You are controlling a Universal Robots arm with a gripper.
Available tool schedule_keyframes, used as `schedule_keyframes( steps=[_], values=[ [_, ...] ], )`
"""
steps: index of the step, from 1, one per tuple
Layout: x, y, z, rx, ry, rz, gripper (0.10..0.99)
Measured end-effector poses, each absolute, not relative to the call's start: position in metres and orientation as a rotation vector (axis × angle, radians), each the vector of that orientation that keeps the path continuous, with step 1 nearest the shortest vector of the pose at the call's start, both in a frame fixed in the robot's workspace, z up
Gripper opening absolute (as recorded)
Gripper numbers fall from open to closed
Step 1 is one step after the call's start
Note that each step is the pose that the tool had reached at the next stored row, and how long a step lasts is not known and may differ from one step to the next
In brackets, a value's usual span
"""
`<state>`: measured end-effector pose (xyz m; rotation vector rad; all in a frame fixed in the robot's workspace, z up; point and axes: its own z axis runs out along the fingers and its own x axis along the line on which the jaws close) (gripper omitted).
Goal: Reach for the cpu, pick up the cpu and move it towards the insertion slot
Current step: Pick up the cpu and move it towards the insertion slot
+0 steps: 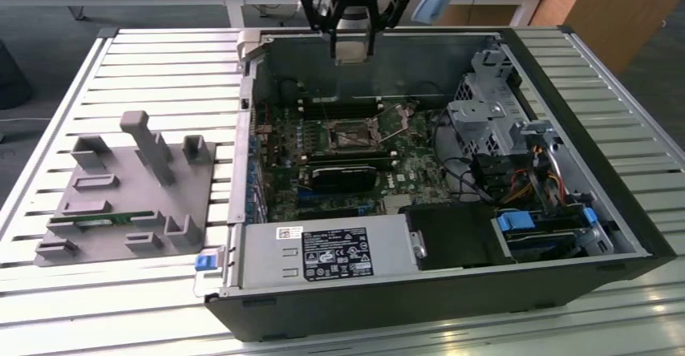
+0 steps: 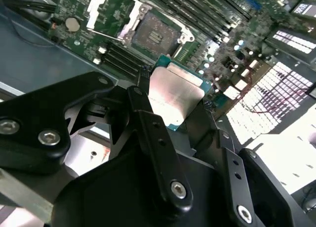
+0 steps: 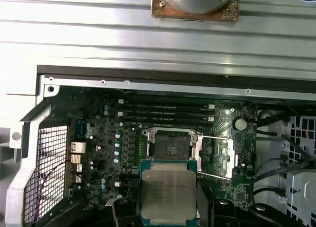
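The hand [image 2: 185, 119] grips the cpu [image 3: 168, 191], its silver top gleaming inside a green rim, above the open insertion slot [image 3: 172, 149].

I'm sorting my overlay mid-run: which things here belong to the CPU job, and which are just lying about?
Job in hand:
- cpu, held in the gripper above the motherboard
- insertion slot, open, bracket swung aside, nothing in it

Lying about:
- grey fixture block on the table beside the case
- memory slots
- power supply
- drive cage
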<state>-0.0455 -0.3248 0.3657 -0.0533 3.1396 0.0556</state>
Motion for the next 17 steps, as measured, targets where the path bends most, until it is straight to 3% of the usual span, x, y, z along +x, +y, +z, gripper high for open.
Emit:
schedule_keyframes(
  steps=[17],
  values=[
    [-0.029,-0.307,0.364,-0.053,3.14,0.056,0.537]
  ],
)
